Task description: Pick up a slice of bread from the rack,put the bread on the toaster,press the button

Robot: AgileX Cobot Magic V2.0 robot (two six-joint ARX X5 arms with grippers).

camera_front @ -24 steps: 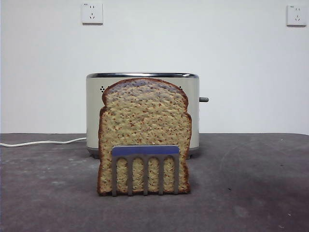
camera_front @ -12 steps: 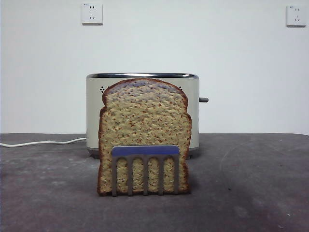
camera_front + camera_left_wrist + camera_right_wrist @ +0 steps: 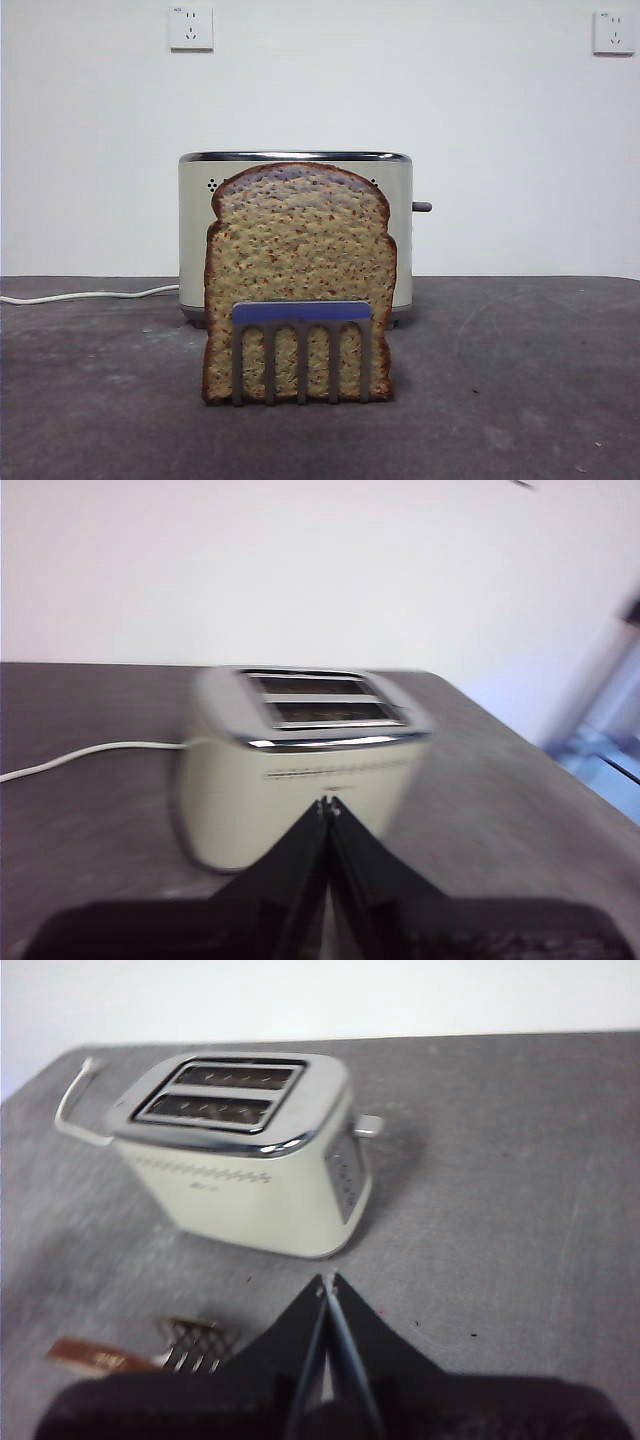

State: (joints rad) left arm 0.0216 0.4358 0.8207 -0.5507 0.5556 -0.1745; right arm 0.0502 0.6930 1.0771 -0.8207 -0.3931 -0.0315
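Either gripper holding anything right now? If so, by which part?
Nothing held. Left gripper and right gripper are both shut and empty; the slice of bread sits in the rack.

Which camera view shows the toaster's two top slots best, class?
The right wrist view: it looks down on the toaster, so both slots are sharp and visibly empty. The left wrist view also shows the slots, but blurred. The front view shows only the chrome rim edge-on, with the slice of bread in front.

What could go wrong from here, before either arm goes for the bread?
Both the left gripper and the right gripper are shut; a descent like that would likely knock the slice of bread over. The rack holds only its lower part, and looks light, so it may drag along.
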